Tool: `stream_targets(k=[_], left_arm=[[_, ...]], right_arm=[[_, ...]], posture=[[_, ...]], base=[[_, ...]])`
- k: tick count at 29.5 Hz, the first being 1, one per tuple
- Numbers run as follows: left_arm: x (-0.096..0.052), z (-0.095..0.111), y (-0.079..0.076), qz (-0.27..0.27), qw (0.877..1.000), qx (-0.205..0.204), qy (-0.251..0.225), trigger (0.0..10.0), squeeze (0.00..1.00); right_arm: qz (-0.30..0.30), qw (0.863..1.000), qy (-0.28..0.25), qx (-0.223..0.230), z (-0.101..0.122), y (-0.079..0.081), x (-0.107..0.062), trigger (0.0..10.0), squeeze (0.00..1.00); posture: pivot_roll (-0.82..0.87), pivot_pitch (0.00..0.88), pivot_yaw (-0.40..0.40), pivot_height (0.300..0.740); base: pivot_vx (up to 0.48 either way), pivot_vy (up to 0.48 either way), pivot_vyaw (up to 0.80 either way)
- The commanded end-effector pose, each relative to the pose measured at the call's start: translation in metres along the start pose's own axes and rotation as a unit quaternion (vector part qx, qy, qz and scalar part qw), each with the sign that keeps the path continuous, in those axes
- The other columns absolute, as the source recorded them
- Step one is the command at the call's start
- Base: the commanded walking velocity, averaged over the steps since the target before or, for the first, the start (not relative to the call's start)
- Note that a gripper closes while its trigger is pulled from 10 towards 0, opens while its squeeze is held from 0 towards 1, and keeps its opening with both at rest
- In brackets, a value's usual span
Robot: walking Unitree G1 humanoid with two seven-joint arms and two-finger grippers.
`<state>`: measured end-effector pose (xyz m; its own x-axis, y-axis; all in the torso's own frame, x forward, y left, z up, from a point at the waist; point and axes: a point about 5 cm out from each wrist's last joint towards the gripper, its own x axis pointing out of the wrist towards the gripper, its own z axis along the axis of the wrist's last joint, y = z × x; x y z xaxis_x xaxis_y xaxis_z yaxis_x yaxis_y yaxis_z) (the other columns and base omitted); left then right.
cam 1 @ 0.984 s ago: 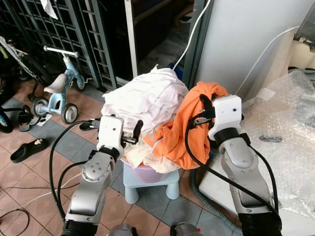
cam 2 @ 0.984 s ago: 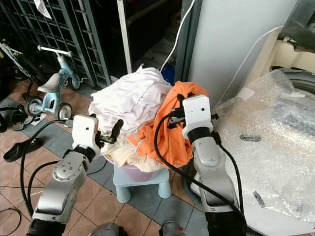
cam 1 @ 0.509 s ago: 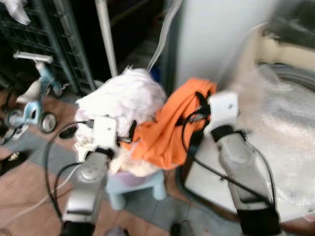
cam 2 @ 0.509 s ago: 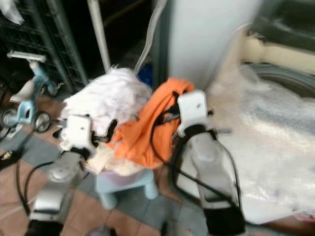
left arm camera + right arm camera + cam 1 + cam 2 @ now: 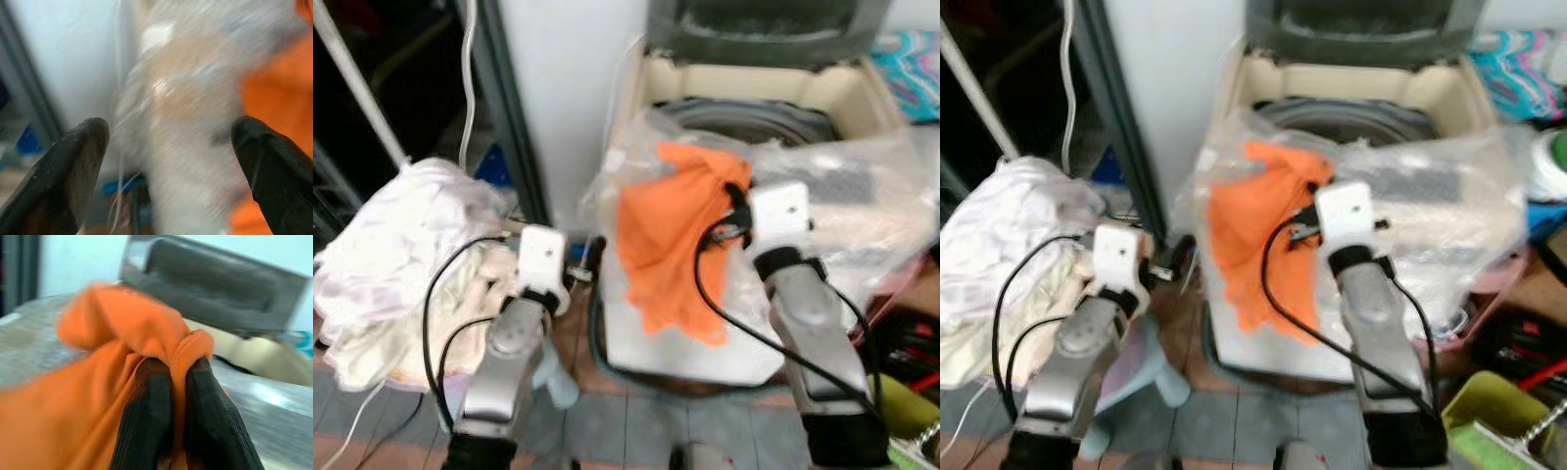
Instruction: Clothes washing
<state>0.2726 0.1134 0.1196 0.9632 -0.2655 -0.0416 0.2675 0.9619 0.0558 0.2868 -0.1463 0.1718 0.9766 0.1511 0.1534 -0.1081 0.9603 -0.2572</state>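
Note:
An orange garment (image 5: 671,235) hangs from my right gripper (image 5: 736,208), which is shut on a bunched fold of it (image 5: 178,369). The cloth dangles in front of a cream top-loading washing machine (image 5: 754,88) whose round tub (image 5: 734,113) lies open behind it. Clear bubble wrap (image 5: 862,196) covers the machine's front. To the left, a pile of white clothes (image 5: 391,255) sits heaped in a basin on a pale blue stool (image 5: 553,377). My left gripper (image 5: 171,137) is open with nothing in it, held between the pile and the machine.
A white panel (image 5: 573,78) with a dark post stands between the pile and the machine. A pink basin (image 5: 1494,294) and a green bin (image 5: 1489,411) sit on the floor at the right. Black cables run from both wrists.
The camera has swung to the right, from the laundry pile to the washing machine. My right gripper carried the orange garment off the pile to the machine's front.

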Motion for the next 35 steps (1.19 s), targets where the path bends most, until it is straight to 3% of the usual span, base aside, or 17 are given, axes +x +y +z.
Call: stream_targets(k=[1,5,10,35], left_arm=[[-0.002,0.002,0.006,0.012,1.0,0.004,0.002,10.0,0.0],[-0.003,-0.001,0.009,0.022,1.0,-0.013,0.006,10.0,0.0],[-0.005,-0.003,0.016,0.044,0.999,-0.027,0.015,10.0,0.0],[-0.009,-0.009,0.021,0.058,0.997,-0.034,0.029,10.0,0.0]], right_arm=[[0.007,1.0,-0.026,0.002,0.013,0.004,0.003,10.0,0.0],[0.015,0.999,-0.028,0.019,0.013,0.008,0.001,10.0,0.0],[0.036,0.999,-0.038,0.013,0.017,0.015,-0.002,10.0,0.0],[0.066,0.997,-0.016,0.043,0.007,0.029,-0.006,10.0,0.0]], posture=[[-0.07,0.0,0.015,0.74],[-0.07,0.0,0.017,0.74],[-0.08,0.0,0.022,0.74],[-0.07,0.0,0.024,0.74]], base=[[0.0,0.0,-0.79],[0.0,0.0,-0.77],[0.0,0.0,0.0],[0.0,-0.124,-0.15]])
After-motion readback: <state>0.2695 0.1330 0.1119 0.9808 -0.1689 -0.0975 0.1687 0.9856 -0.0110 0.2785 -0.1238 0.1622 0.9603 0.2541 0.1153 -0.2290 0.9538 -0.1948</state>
